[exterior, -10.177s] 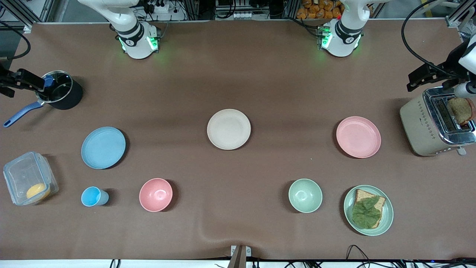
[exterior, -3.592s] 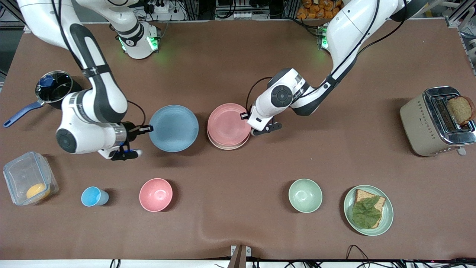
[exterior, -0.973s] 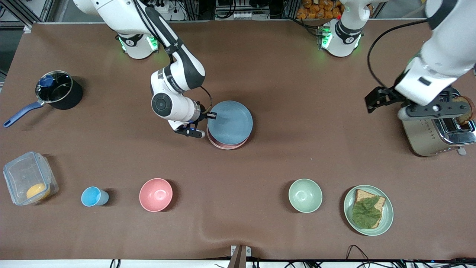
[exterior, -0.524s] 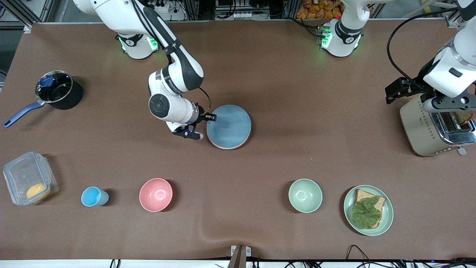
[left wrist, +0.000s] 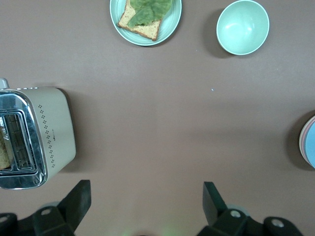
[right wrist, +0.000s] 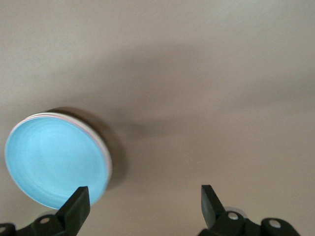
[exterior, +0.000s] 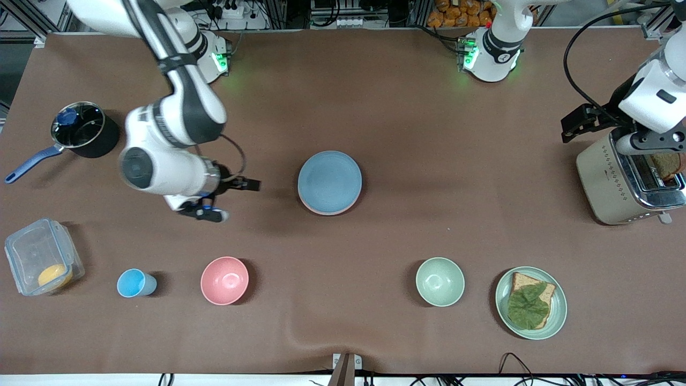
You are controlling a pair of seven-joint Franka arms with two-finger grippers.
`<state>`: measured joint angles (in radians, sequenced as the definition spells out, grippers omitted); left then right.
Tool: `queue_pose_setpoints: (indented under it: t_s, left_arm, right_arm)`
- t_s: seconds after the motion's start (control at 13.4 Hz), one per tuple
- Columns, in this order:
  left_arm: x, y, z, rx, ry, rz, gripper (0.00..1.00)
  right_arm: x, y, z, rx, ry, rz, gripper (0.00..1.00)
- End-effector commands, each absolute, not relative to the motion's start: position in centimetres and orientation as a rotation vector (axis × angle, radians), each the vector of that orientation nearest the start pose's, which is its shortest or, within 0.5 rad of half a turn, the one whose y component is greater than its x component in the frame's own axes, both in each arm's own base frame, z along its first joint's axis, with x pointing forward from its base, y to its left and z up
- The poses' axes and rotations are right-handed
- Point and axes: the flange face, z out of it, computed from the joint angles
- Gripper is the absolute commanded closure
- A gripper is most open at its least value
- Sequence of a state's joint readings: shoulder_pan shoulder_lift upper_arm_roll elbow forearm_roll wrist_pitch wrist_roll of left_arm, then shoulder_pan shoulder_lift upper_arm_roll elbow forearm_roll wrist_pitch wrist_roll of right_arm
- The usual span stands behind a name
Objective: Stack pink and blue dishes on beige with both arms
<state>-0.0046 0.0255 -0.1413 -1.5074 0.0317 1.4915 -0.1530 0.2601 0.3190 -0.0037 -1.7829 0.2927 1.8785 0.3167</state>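
The blue plate [exterior: 329, 181] lies on top of the stack at the table's middle, also seen in the right wrist view [right wrist: 54, 160]. Only a thin rim of the pink plate [exterior: 325, 213] shows under it. The beige plate is hidden beneath them. My right gripper [exterior: 249, 185] stands open and empty over bare table beside the stack, toward the right arm's end; its fingers [right wrist: 74, 206] hold nothing. My left gripper [exterior: 573, 124] hangs open and empty beside the toaster, high over the table, and its wrist view catches the stack's edge [left wrist: 309, 147].
Toaster [exterior: 627, 177] with a bread slice at the left arm's end. Dark pot [exterior: 86, 131] and plastic box [exterior: 40, 257] at the right arm's end. Nearer the camera stand a blue cup [exterior: 134, 283], pink bowl [exterior: 224, 280], green bowl [exterior: 440, 281] and green plate [exterior: 557, 313] with bread.
My right gripper has opened, let the blue plate settle on the stack, and drawn away toward the right arm's end. The left arm has shifted slightly by the toaster.
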Motion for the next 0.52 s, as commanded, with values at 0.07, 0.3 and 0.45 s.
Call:
queue_pose_setpoints:
  t_s: [0.07,0.3,0.45]
  left_arm:
    - [54.0,-6.8,64.3,-3.131,0.033,0.073,0.00]
    - [53.6,-6.8,64.7,-3.130,0.035,0.066,0.00]
    - [53.6,-6.8,64.8,-3.130,0.033,0.063,0.00]
  right_arm:
    - [59.7,8.2,39.8,-2.945,0.080,0.357,0.00]
    - [58.8,1.9,44.5,-2.974,-0.004,0.288,0.00]
    - [57.5,0.5,48.7,-3.068,-0.065,0.207,0.00]
